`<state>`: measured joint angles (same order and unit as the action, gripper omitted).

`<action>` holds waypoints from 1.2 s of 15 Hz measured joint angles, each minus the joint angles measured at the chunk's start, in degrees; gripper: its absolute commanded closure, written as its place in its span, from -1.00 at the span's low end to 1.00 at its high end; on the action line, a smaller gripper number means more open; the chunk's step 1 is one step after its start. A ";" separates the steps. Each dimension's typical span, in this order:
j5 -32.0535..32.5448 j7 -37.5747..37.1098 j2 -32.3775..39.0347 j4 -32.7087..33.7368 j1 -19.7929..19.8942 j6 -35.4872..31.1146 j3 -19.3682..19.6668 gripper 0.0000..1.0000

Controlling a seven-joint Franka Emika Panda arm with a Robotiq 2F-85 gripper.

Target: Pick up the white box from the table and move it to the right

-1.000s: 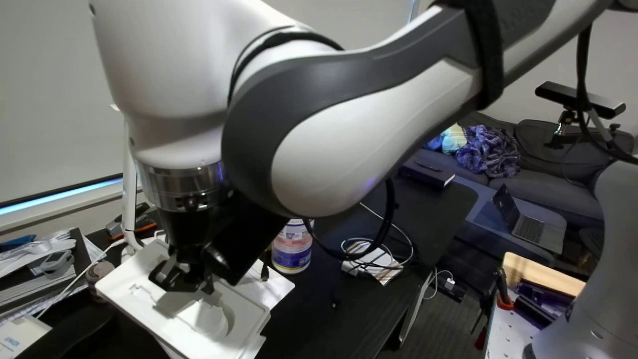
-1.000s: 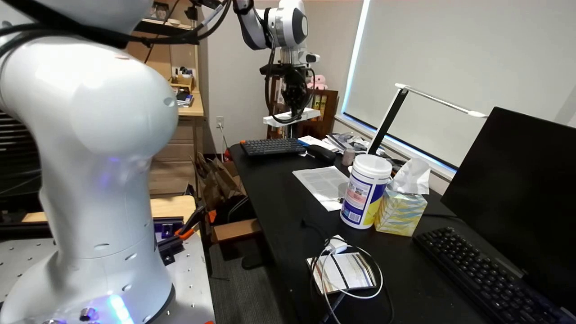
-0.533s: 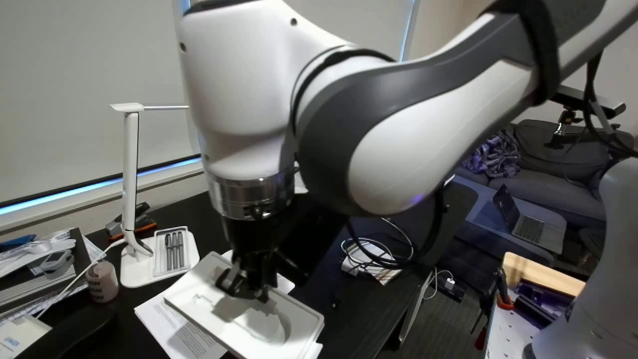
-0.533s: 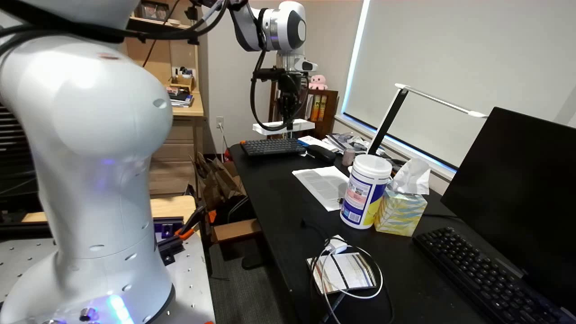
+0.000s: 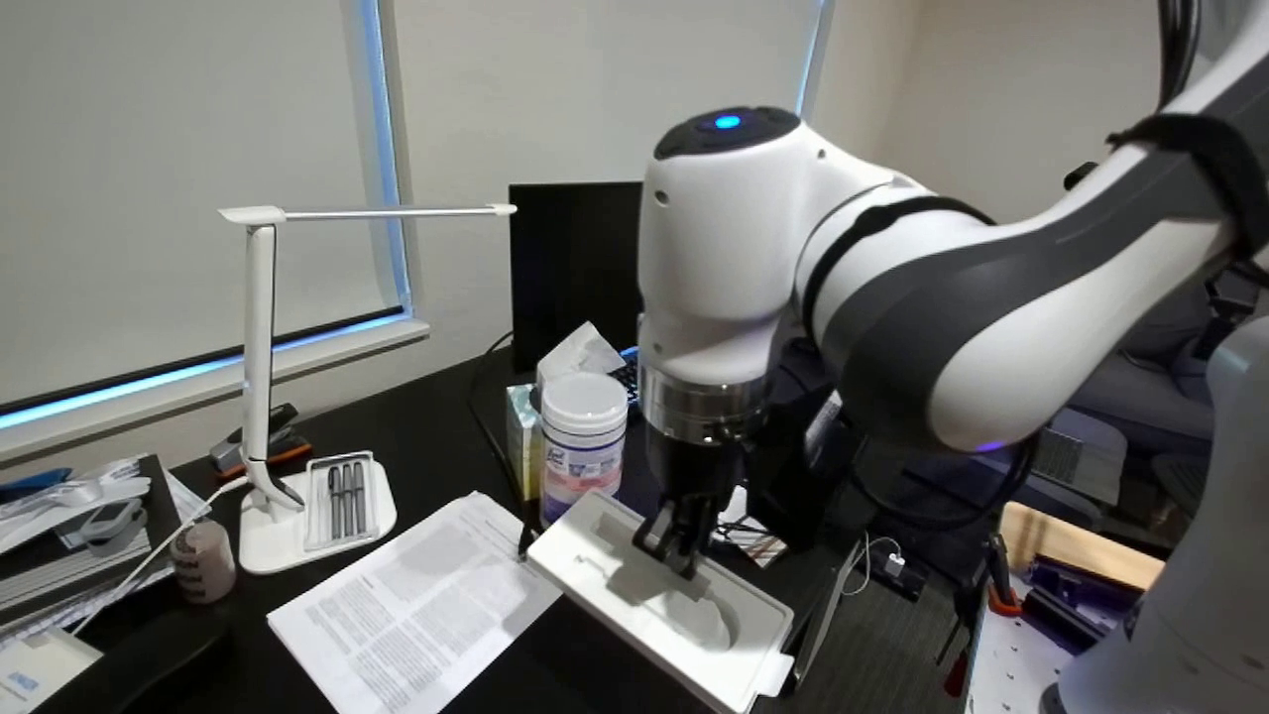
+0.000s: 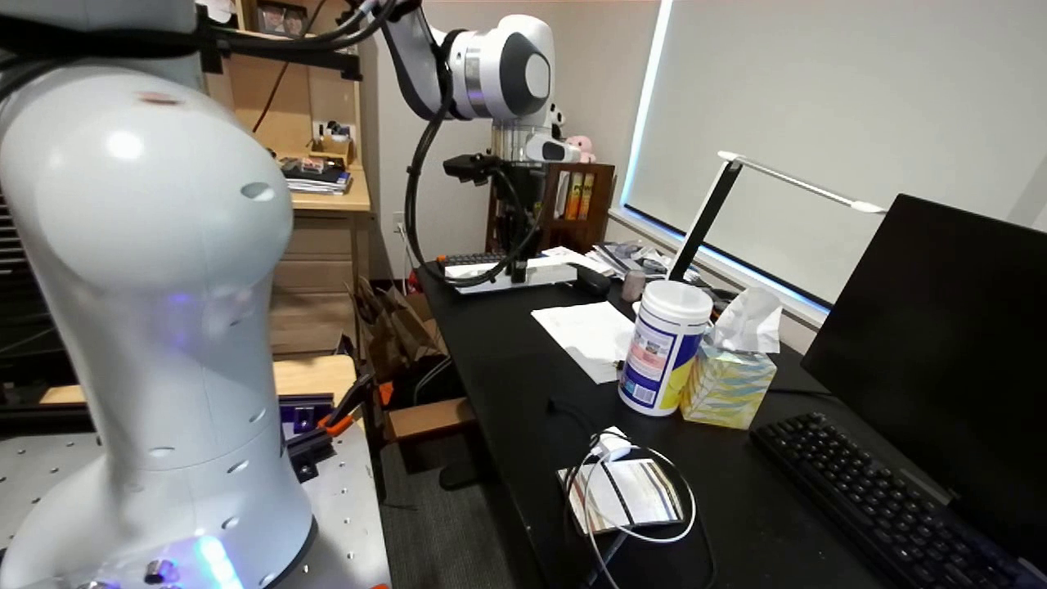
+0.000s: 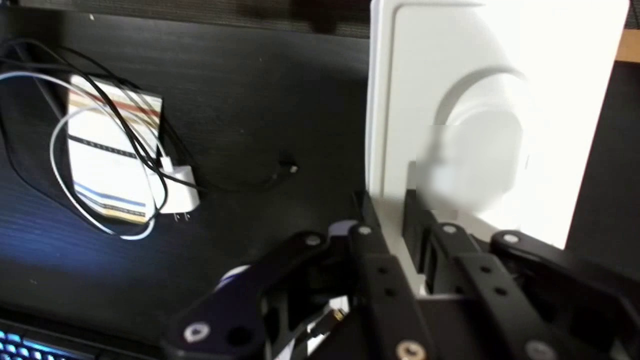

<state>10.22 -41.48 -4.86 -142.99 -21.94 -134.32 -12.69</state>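
Note:
The white box (image 5: 615, 580) is a flat, open tray-like shape with a moulded recess. It (image 6: 552, 271) shows in both exterior views, here partly behind the gripper. In the wrist view the box (image 7: 555, 115) fills the upper right. My gripper (image 5: 678, 563) is shut on one wall of the box: in the wrist view the gripper (image 7: 386, 197) has one finger outside the wall and one inside the recess. The box hangs about level over the dark table (image 6: 523, 384), near its edge. I cannot tell its exact height above the top.
Printed sheets (image 5: 416, 605) lie beside the box. The wipes canister (image 5: 583, 446) and a tissue box (image 6: 728, 388) stand behind it. A notebook with looped cables (image 6: 626, 491) lies on the table. A lamp (image 5: 260, 347), monitor (image 6: 941, 352) and keyboard (image 6: 867, 491) stand around.
My gripper and the box have moved to the right across an exterior view, uncovering the lamp base, printed sheets and canister. In an exterior view they have also come lower. The grip looks unchanged.

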 measured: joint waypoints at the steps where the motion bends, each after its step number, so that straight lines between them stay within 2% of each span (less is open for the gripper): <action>1: -0.13 0.00 -1.20 -2.23 0.98 -1.02 -0.01 0.62; 4: -0.14 0.01 -3.14 -5.15 2.07 -2.14 -0.07 0.62; 5: -0.17 0.01 -3.30 -5.16 2.09 -2.14 -0.17 0.84; 10: -1.23 -2.34 -3.37 -4.86 3.18 -3.15 -1.96 0.84; 14: -4.30 -9.82 -2.79 -7.28 5.16 -9.44 -2.36 0.84; 18: -5.37 -15.99 -2.19 -13.47 9.01 -18.98 -1.49 0.85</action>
<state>4.85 -57.47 -7.05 -156.46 -12.93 -153.31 -14.18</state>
